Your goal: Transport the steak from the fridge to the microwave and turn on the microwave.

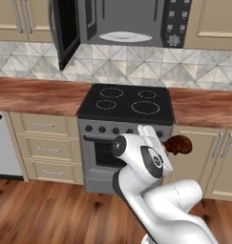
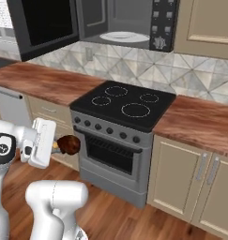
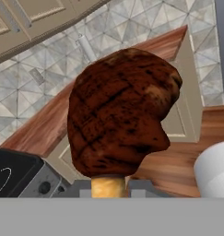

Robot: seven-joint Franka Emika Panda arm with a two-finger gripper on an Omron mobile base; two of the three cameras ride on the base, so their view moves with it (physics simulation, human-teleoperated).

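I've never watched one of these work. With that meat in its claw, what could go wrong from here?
The steak sticks out well past the gripper, apparently pinched near one end, so it might slip out over the wooden floor. The microwave sits high above the stove with its door swung open; on the lift, arm or steak could clip the door.

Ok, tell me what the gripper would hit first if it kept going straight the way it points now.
Judging by the hand view, probably the lower cabinet door right of the stove. The gripper holds the steak low, pointing at that door under the counter; depth is unclear.
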